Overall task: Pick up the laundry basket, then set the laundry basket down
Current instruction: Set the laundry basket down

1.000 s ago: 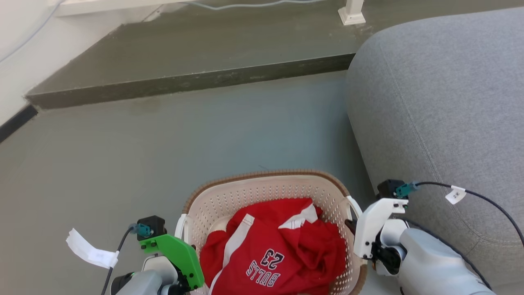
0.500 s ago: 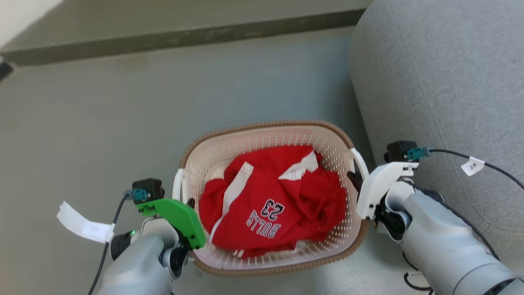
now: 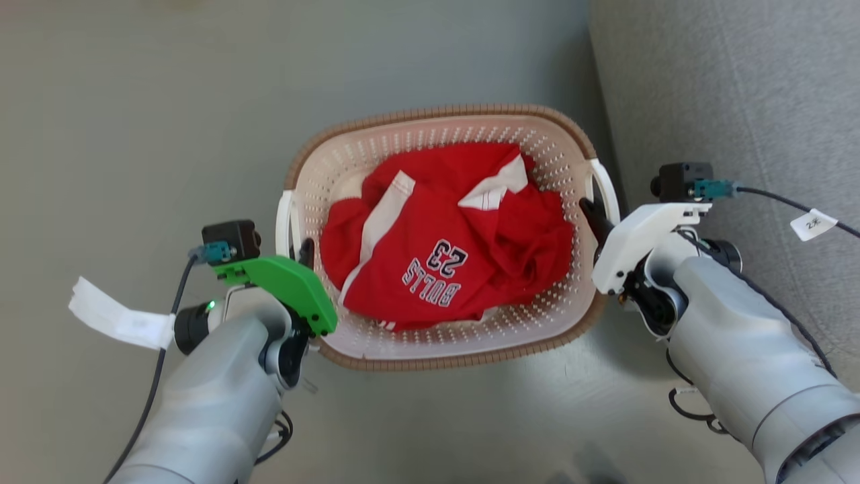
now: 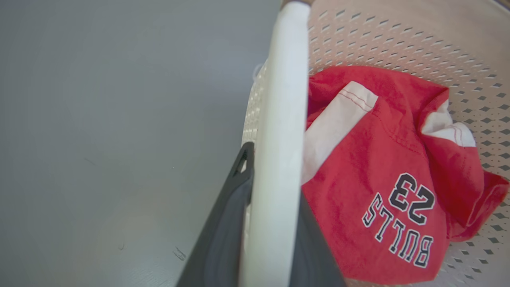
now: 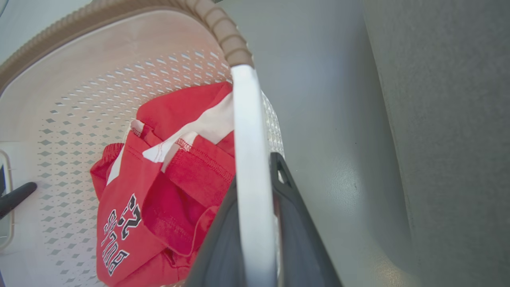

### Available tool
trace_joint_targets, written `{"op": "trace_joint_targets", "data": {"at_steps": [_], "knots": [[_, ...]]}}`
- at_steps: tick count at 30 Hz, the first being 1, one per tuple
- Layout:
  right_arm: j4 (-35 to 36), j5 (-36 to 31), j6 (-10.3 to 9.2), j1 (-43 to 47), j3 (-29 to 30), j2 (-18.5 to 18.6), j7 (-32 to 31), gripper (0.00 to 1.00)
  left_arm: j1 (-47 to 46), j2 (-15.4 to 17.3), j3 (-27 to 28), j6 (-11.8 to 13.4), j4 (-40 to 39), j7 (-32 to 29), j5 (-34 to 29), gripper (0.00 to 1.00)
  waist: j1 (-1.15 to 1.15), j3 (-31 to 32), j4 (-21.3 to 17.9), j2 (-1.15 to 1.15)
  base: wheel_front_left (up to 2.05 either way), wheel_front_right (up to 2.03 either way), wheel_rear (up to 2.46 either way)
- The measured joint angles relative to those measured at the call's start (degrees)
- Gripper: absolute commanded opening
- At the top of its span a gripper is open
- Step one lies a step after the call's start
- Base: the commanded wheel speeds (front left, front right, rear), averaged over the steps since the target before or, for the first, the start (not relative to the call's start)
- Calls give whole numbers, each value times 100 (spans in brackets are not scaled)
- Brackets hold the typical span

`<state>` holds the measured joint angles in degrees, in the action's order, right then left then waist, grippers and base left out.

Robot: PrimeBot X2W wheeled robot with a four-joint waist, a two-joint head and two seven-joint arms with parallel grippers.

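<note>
The laundry basket (image 3: 443, 111), cream perforated plastic with a brown woven-look rim, sits in the middle of the head view between my two arms. A crumpled red jersey (image 3: 443, 242) lies inside it. My left gripper (image 3: 306, 254) is shut on the basket's white left handle (image 3: 285, 222); in the left wrist view that handle (image 4: 283, 99) runs between the dark fingers (image 4: 239, 187). My right gripper (image 3: 592, 214) is shut on the right handle (image 3: 607, 188), which shows clamped (image 5: 247, 119) in the right wrist view. Whether the basket's bottom touches the floor I cannot tell.
A grey upholstered sofa (image 3: 739, 101) stands close on the right, just beyond my right arm and the basket's right side. Smooth grey floor (image 3: 134, 134) spreads to the left and ahead of the basket.
The whole head picture has shifted up: the step at the back has left the view and the basket now lies fully in it. Both grippers keep their hold on the handles.
</note>
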<state>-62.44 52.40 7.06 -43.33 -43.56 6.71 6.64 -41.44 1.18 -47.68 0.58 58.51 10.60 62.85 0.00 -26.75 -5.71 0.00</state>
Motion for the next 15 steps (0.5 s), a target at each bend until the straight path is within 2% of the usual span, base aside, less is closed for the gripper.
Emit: {"op": "trace_joint_targets", "data": {"at_steps": [15], "knots": [[88,5,0,-547,0,81,247,0,-698,18,-34,53,7,165,-3,0,1,-1194,18,0,0,0,0]]}}
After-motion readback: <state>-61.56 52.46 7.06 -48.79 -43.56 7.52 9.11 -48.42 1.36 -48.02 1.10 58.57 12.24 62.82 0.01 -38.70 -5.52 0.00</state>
